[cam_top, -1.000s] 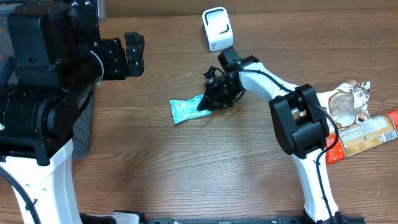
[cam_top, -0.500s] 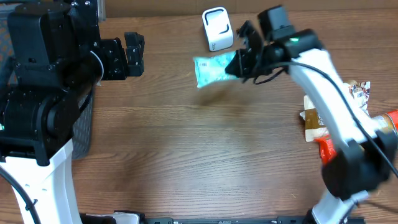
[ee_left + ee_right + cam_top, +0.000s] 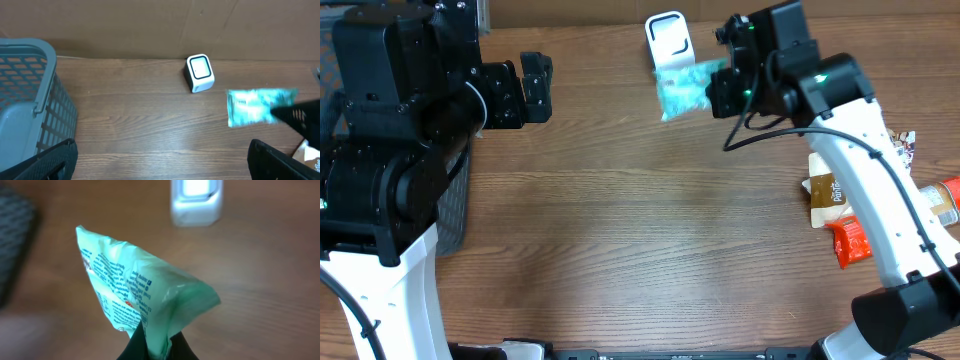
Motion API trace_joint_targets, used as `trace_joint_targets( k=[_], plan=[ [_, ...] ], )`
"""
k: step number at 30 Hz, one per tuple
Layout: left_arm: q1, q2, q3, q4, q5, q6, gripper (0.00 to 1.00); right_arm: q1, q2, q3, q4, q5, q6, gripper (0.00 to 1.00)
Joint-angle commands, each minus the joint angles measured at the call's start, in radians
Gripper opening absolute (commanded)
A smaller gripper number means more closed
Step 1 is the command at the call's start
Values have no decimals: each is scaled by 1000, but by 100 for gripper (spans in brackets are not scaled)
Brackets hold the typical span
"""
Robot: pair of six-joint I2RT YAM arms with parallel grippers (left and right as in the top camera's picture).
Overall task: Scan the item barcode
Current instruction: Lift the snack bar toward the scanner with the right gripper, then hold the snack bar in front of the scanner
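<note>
The brown wood-grain desk (image 3: 620, 250) carried a grey lattice plastic basket (image 3: 30, 100) at its left edge, and the left gripper (image 3: 536, 88) stood with its jaws wide apart and empty. Further right, near the white box-shaped scanner (image 3: 668, 40), a crinkled teal film packet (image 3: 685, 88) hung clear of the desk, pinched at one end by the right gripper (image 3: 720, 92). Its small print was unreadable.

A grey lattice-walled basket (image 3: 30, 100) stands at the wooden table's (image 3: 620, 250) left edge. Several snack packets (image 3: 832, 205) lie clustered at its right.
</note>
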Motion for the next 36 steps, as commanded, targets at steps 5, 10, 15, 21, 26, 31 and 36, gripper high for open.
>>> trace_joint_targets(
  k=[5,10,15,21,26,31,36],
  plan=[
    [-2,6,-1,3,-10,19,100,135,63,-21,291,555,-296,4],
    [-2,6,-1,3,-9,19,100,143,148,-21,556,612,-704,4],
    [-2,6,-1,3,-10,19,100,130,253,-21,866,727,-849,4],
    [-2,6,-1,3,-9,19,100,106,393,-21,1075,728,-1068,4],
    [-2,6,-1,3,-10,19,100,101,521,-21,1286,715,-1324,4],
    [-2,6,-1,3,-9,19,100,100,581,-21,1410,654,-1449,4],
    [-2,6,-1,3,-10,19,100,91,602,-21,1427,624,-1479,4]
  ],
)
